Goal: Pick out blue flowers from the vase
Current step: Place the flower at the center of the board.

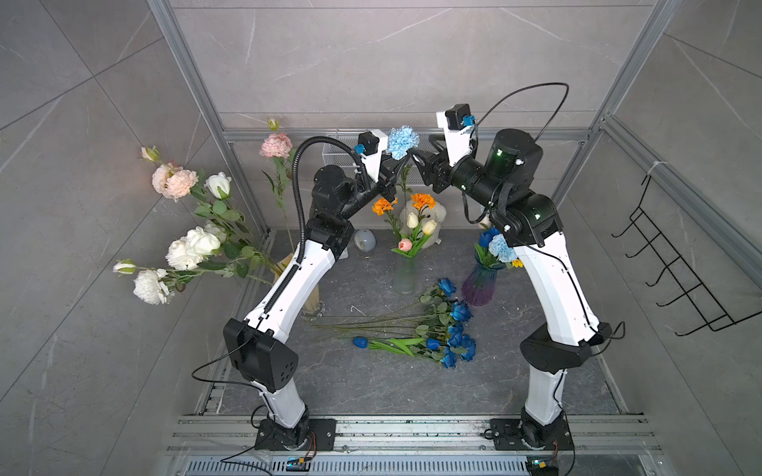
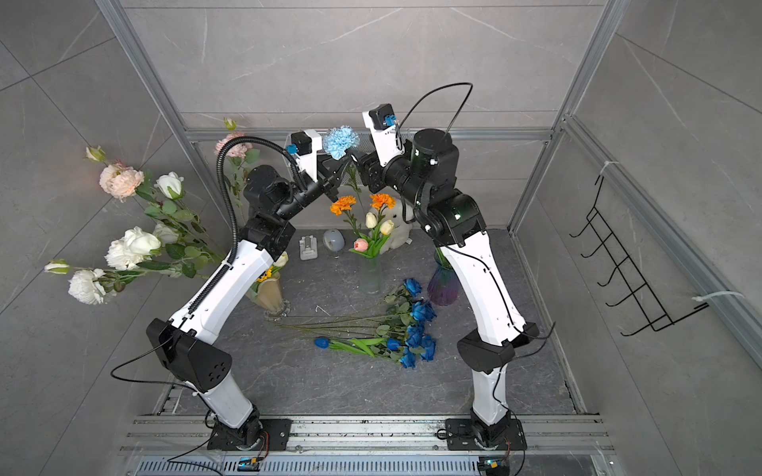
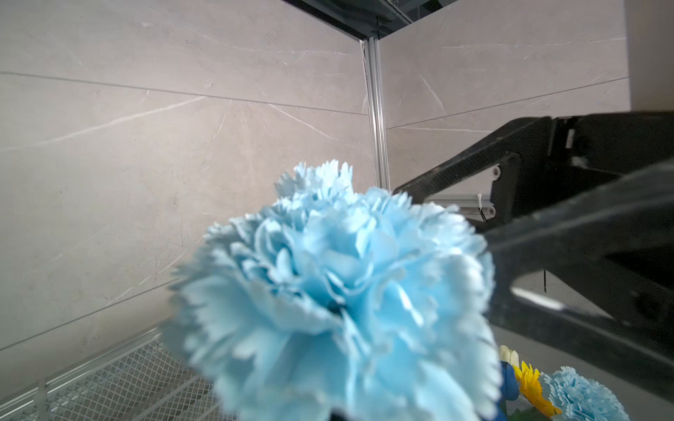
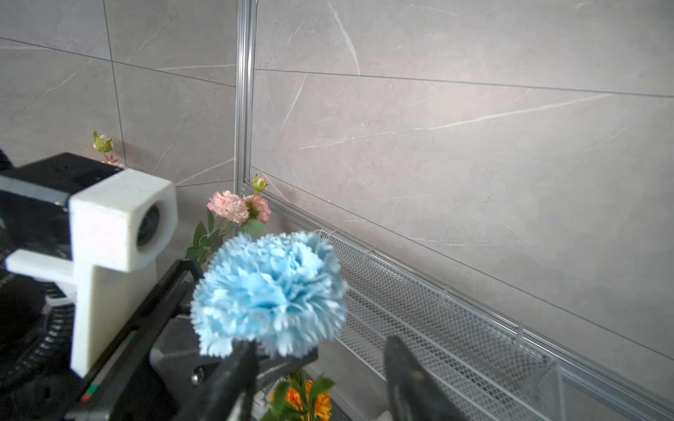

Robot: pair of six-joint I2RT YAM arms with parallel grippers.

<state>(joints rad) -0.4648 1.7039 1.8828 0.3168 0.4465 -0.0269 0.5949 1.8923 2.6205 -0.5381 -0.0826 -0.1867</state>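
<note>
Our left gripper (image 1: 391, 185) clamped on the stem of a pale blue carnation (image 1: 402, 142), bloom high above the clear vase (image 1: 406, 276), our right gripper (image 4: 321, 350) also above that vase, jaws apart and empty, blue roses and tulips (image 1: 459, 311) lying in front of the vase.

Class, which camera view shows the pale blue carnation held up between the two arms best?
The right wrist view shows it best: the pale blue carnation appears whole and fairly sharp against the wall. The left wrist view has it very close, blurred and cut off at the picture's edge. Both top views show it whole but small.
</note>
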